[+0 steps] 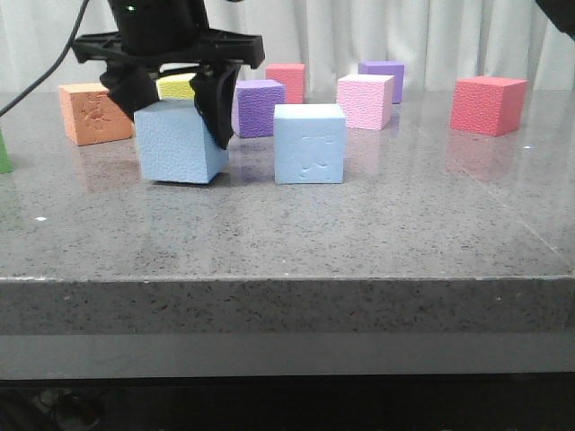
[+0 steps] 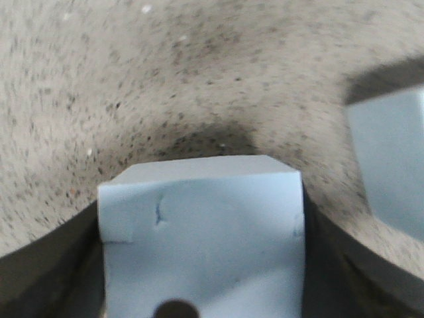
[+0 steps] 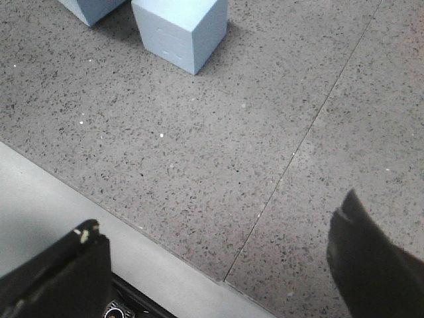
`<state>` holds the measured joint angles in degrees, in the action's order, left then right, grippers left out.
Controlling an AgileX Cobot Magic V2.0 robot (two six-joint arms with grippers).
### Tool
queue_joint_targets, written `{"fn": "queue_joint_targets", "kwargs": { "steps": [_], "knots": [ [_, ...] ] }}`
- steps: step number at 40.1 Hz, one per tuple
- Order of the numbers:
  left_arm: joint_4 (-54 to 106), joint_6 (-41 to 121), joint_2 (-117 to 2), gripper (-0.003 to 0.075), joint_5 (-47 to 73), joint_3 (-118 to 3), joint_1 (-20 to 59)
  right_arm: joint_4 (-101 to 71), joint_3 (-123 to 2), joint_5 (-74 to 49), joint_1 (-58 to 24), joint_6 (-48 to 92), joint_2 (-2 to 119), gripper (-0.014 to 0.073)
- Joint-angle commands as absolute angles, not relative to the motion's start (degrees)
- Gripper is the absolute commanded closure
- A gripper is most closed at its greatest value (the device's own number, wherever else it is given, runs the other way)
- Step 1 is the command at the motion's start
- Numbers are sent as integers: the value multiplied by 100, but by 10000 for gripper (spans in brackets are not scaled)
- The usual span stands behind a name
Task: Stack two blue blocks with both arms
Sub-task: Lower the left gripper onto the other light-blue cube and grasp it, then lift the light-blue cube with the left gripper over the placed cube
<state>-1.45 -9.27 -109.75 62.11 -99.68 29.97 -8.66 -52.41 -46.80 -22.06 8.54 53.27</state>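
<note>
My left gripper (image 1: 177,117) is shut on a pale blue block (image 1: 180,142), one dark finger on each side, and holds it slightly tilted, low over the grey table. In the left wrist view the block (image 2: 202,232) fills the space between the fingers (image 2: 40,265), with a shadow under it. The second blue block (image 1: 309,144) stands upright on the table just to its right, a small gap apart; it also shows in the left wrist view (image 2: 391,165) and the right wrist view (image 3: 182,30). My right gripper (image 3: 215,218) is open and empty over the table's front edge, well short of both blocks.
Behind the blue blocks stand an orange cube (image 1: 94,112), a yellow cube (image 1: 176,87), a purple cube (image 1: 259,108), a red cube (image 1: 286,81), a pink cube (image 1: 366,101), another purple cube (image 1: 382,76) and a red cube (image 1: 488,104) at the right. A green one (image 1: 4,153) shows at the left edge.
</note>
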Motion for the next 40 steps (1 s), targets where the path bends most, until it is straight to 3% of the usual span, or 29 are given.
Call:
{"fn": "queue_joint_targets", "kwargs": {
  "steps": [1, 18, 40],
  "knots": [
    [88, 71, -10469, 363, 6262, -10416, 3035, -883, -5401, -4349, -2189, 851, 5242, -69],
    [1746, 4432, -10485, 363, 6756, -11651, 3035, -883, -5401, -4349, -2189, 851, 5242, -69],
    [1863, 6091, -10944, 363, 6824, -12167, 3446, -883, -5401, -4349, -2189, 851, 5242, -69]
  ]
}}
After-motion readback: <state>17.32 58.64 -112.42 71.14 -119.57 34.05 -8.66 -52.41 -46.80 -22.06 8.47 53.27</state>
